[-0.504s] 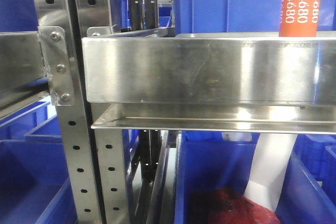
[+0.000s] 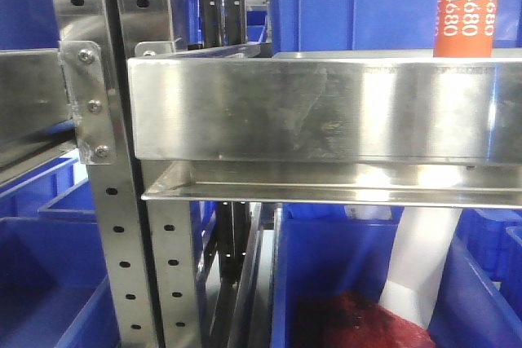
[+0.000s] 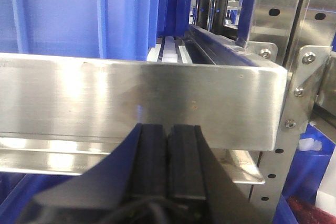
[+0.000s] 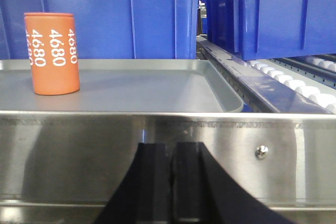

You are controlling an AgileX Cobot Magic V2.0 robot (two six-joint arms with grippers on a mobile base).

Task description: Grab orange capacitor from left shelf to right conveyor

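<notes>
The orange capacitor (image 4: 52, 53) is coloured orange-red and printed with repeated white "4680" numerals. The left shelf (image 2: 326, 112) is finished in brushed silver, the bins (image 4: 105, 14) in plain blue, the tray (image 4: 147, 90) in grey. The left hand (image 3: 168, 129) and right hand (image 4: 170, 148) are coloured black.

Orange capacitor (image 2: 466, 14) stands upright behind the left shelf (image 2: 326, 112) rail

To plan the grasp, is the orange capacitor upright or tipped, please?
Upright: the orange capacitor stands on its flat end in the grey tray.

Orange capacitor (image 4: 52, 53): white numerals "4680", printed repeatedly in vertical columns round the cylinder body; legible in front and right wrist views. No other readable markings found.
</notes>
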